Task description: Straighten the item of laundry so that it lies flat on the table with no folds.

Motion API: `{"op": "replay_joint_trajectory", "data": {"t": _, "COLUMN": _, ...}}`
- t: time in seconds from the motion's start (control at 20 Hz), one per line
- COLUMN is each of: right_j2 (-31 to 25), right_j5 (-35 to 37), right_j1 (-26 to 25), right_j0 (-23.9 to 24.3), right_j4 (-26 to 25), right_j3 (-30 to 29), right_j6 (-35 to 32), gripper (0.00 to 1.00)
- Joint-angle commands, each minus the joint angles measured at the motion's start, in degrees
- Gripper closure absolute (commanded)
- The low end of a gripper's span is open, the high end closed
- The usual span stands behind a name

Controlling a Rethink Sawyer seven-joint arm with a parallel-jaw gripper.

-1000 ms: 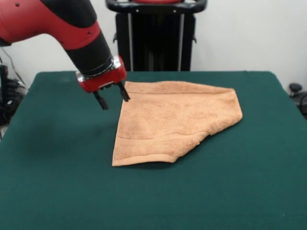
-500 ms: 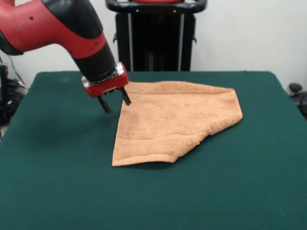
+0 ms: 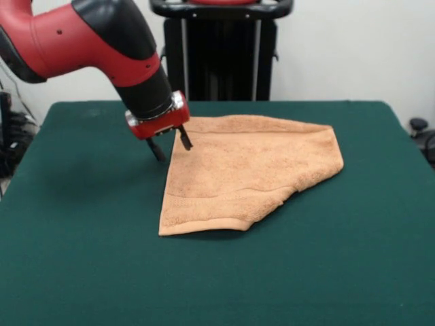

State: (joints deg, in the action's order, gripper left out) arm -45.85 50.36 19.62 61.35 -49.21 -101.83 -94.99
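A dark green table (image 3: pixel 81 272) holds a folded tan towel (image 3: pixel 248 173), long axis toward the right edge; the gripper (image 3: pixel 172 148), fingers apart, straddles its far-left edge.

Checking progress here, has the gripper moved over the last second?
Yes. The gripper has shifted rightward and lower in the front view, nearing the unmoved towel's left edge.
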Motion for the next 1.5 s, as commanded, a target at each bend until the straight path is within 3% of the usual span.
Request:
{"op": "replay_joint_trajectory", "data": {"t": 0.05, "right_j2": 4.8, "right_j5": -6.9, "right_j1": -3.8, "right_j0": -4.6, "right_j4": -2.0, "right_j3": -0.8, "right_j6": -1.5, "gripper": 0.00}}
{"op": "replay_joint_trajectory", "data": {"t": 1.05, "right_j2": 7.0, "right_j5": -11.3, "right_j1": -1.8, "right_j0": -7.3, "right_j4": 1.8, "right_j3": -0.2, "right_j6": -5.7, "gripper": 0.00}}
{"op": "replay_joint_trajectory", "data": {"t": 1.3, "right_j2": 6.3, "right_j5": -10.9, "right_j1": -4.4, "right_j0": -6.6, "right_j4": 1.7, "right_j3": 1.8, "right_j6": -1.3, "gripper": 0.00}}
{"op": "replay_joint_trajectory", "data": {"t": 1.35, "right_j2": 6.2, "right_j5": -9.7, "right_j1": -5.2, "right_j0": -6.3, "right_j4": 2.3, "right_j3": 2.0, "right_j6": -0.1, "gripper": 1.00}}
{"op": "replay_joint_trajectory", "data": {"t": 1.5, "right_j2": 5.0, "right_j5": -13.2, "right_j1": -6.4, "right_j0": -5.0, "right_j4": 2.6, "right_j3": 2.1, "right_j6": -0.4, "gripper": 1.00}}
